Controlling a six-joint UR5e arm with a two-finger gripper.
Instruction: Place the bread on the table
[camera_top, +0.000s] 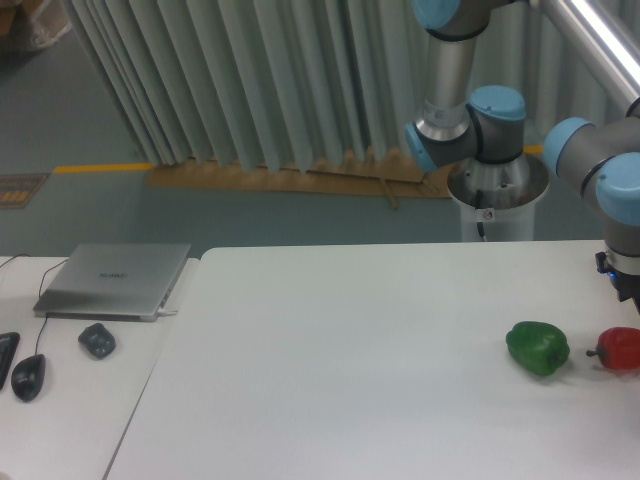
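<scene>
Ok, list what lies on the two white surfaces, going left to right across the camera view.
Black mouse → grey mouse → closed laptop → green pepper → red pepper. No bread shows.

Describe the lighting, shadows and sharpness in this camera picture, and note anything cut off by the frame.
In the camera view, light is soft and even; the table shows no harsh glare. The green pepper casts only a faint shadow. The whole image is slightly soft. The red pepper is cropped by the right edge, and the arm runs out of frame there, so its gripper is only partly seen; no bread is visible.
</scene>
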